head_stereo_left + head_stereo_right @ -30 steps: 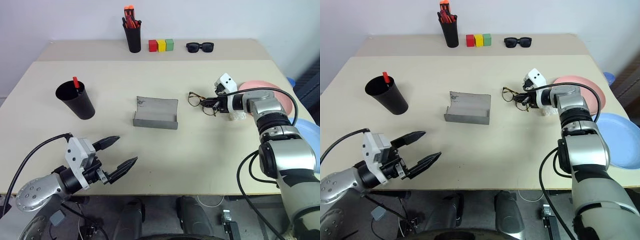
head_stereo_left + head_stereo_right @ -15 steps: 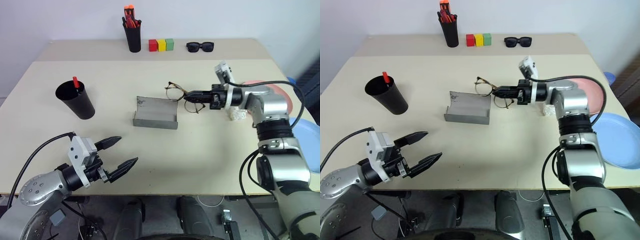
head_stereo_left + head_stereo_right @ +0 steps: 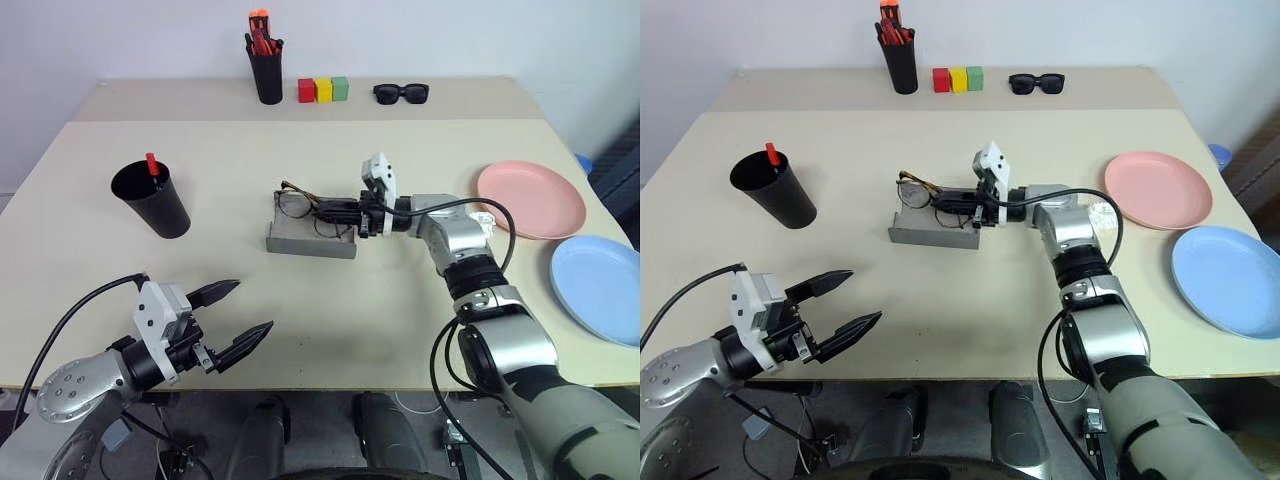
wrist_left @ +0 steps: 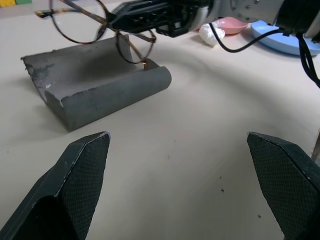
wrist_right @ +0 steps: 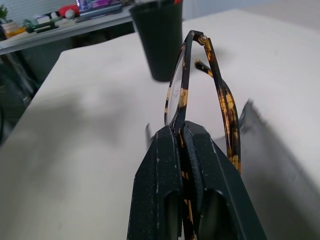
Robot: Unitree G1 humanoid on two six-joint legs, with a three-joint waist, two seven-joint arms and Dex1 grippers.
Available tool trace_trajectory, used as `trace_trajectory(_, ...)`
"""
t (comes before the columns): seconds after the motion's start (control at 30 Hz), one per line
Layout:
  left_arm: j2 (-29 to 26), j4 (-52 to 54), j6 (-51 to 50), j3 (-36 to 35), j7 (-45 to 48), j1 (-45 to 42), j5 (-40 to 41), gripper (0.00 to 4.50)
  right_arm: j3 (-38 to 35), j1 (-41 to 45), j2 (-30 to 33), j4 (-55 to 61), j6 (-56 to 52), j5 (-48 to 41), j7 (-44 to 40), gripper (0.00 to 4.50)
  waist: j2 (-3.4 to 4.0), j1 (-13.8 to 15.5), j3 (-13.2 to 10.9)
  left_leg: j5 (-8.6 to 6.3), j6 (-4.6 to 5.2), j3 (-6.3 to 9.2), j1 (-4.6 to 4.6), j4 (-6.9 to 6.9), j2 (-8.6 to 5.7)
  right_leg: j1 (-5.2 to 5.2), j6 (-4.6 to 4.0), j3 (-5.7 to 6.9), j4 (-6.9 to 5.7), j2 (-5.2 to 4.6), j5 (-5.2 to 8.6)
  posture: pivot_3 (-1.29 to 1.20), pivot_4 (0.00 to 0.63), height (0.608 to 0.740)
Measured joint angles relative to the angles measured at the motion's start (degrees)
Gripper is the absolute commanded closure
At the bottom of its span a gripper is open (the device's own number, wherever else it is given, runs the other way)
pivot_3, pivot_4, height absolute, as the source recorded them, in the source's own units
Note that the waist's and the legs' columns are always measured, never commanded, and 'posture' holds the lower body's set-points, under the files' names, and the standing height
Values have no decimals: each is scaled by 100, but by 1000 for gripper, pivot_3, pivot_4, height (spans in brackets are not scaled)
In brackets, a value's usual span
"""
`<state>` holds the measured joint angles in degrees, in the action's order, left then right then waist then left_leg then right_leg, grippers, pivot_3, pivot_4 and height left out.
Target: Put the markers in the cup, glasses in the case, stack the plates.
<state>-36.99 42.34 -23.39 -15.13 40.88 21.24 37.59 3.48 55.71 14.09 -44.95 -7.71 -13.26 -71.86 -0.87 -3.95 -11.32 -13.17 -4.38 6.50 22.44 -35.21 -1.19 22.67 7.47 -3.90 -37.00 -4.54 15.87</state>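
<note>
Glasses [image 3: 300,204] are hanging from my right gripper [image 3: 335,211], its fingers pressed together on the frame, directly over the open grey case [image 3: 311,228] near the table's middle. I am stretching my right arm out level and sideways across the table [image 3: 400,300], wrist turned so the fingers are pointing toward my left. In the right wrist view the frame is standing on edge between the pads, temples folded beside them. My left gripper [image 3: 235,315] is hovering at the near edge, over the left corner, fingers spread wide with nothing between them, pointing toward the case and well apart from it. The cup [image 3: 151,200] is standing near the left edge with a red-capped marker [image 3: 152,164] poking above its rim. Both plates are lying side by side near the right edge, unstacked: the pink plate [image 3: 530,199] farther back, the blue plate [image 3: 597,288] nearer me.
</note>
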Motion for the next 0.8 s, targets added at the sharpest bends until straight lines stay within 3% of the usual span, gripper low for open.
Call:
trace_trajectory(0.23, 84, 131, 18, -31, -120, 232, -2, 0, -28, 184, -196, -729, 475, 138, 102, 4467, 0, -5, 0, 0, 0, 0, -1, 3, 1, 1, 0, 0, -1, 1, 0, 0, 150, 740)
trace_trajectory(0.8, 2, 408, -269, -28, -512, 24, 152, 0, 396, 135, 44, -1071, 1106, 882, -240, 4467, 0, -5, 0, 0, 0, 0, -1, 2, 1, 1, 0, 0, -2, 2, 0, 0, 150, 740)
